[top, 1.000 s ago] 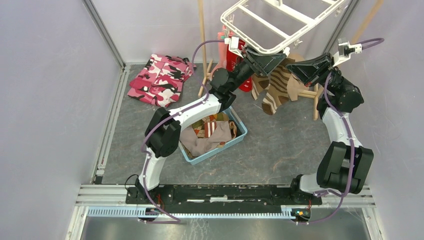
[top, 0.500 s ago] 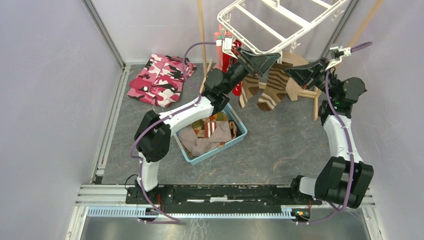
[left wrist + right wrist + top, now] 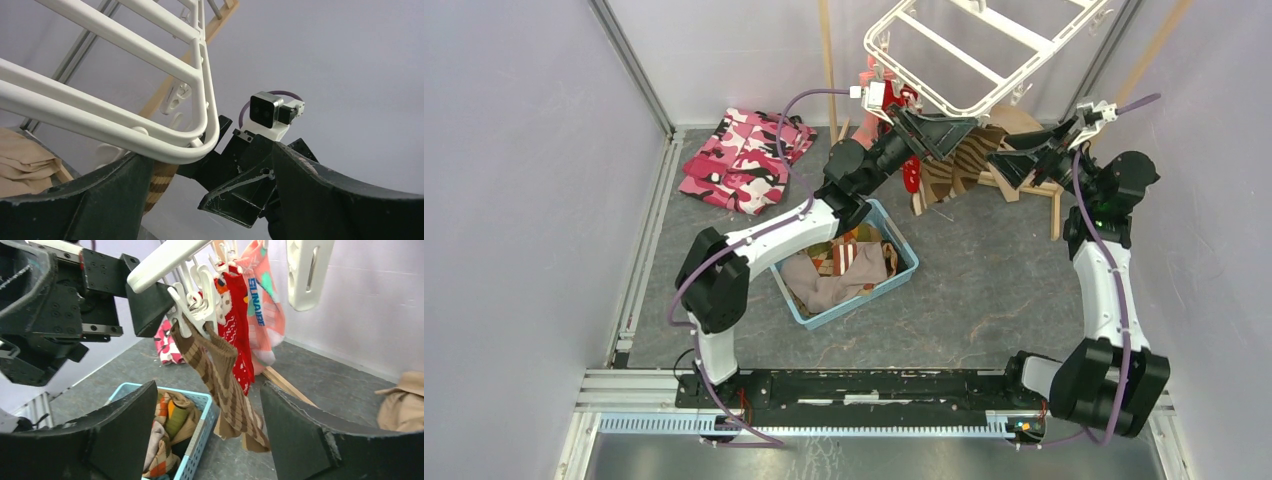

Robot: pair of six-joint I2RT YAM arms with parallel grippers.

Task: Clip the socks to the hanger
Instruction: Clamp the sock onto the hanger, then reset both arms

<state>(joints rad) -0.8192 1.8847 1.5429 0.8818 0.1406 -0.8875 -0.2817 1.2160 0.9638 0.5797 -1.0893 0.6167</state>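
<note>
Roughly midway: white drying hanger hangs tilted at the back, blue basket below holds what look like more socks to clip, brown striped pair, red sock and salmon-pink sock hang pegged, left gripper and right gripper both released, empty.

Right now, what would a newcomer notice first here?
The white hanger tilted overhead at the back, with a brown striped sock, a red sock and a salmon-pink sock dangling from its clips. Both tools are open at its near corner: the left tool straddles the rim, the right tool faces the brown striped sock. Below, a blue basket holds more fabric.
</note>
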